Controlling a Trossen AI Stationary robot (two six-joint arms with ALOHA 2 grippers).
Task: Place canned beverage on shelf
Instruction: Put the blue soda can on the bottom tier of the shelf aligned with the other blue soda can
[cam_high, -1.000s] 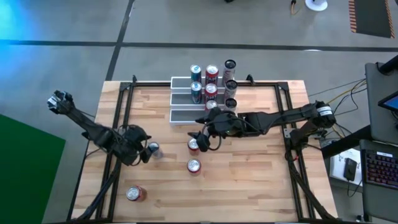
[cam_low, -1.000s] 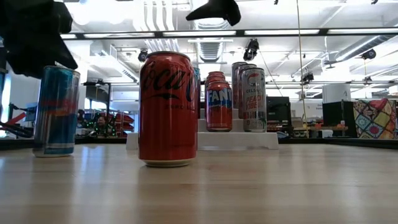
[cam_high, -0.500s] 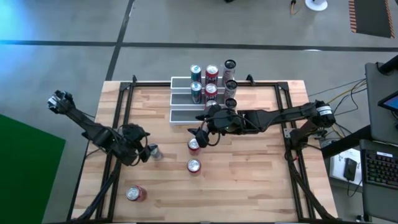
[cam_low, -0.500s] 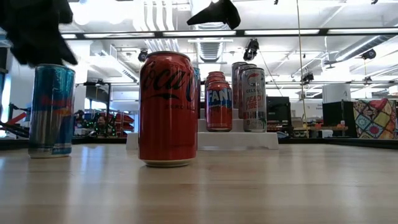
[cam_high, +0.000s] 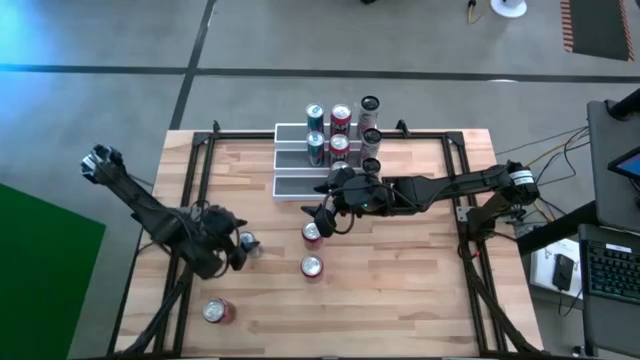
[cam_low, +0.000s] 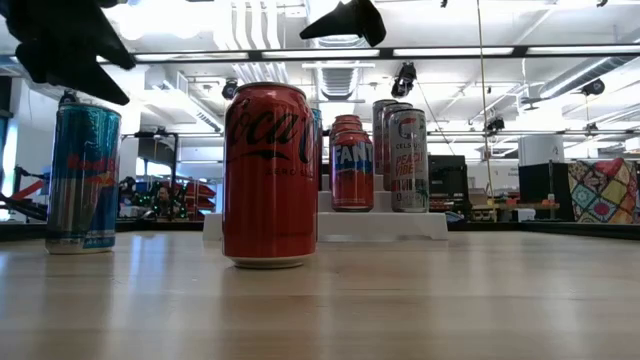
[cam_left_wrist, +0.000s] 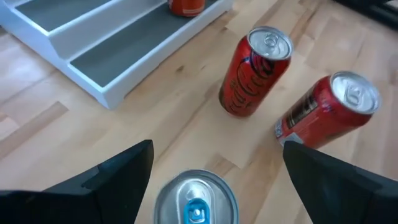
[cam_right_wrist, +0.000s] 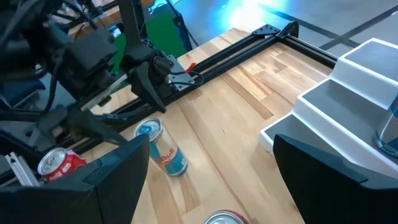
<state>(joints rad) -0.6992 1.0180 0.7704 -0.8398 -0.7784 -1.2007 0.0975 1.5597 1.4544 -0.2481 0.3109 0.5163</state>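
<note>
cans everywhere on this pale wooden table (cam_high: 400, 270), and the action is at the left of the high view: the left gripper (cam_high: 232, 250) hangs over a slim blue and silver energy-drink can (cam_high: 247, 240), fingers spread wide either side of its lid, nothing held yet. in its wrist view the blue-tabbed lid sits low in the frame between the two dark fingers (cam_left_wrist: 118, 177). over at centre, the right gripper (cam_high: 322, 215) hovers with jaws wide and empty above a red cola can (cam_high: 312, 234), just in front of the white-edged, grey-stepped shelf (cam_high: 295, 187) at upper centre, where several cans already stand on the right side. another red can (cam_high: 312, 266) stands below it, and one more red can (cam_high: 215, 311) sits at lower left. the risk, as i read it: that slim can is tall and narrow, so a finger clipping its rim on the way down could tip it, and an off-centre squeeze could skid it away.
</note>
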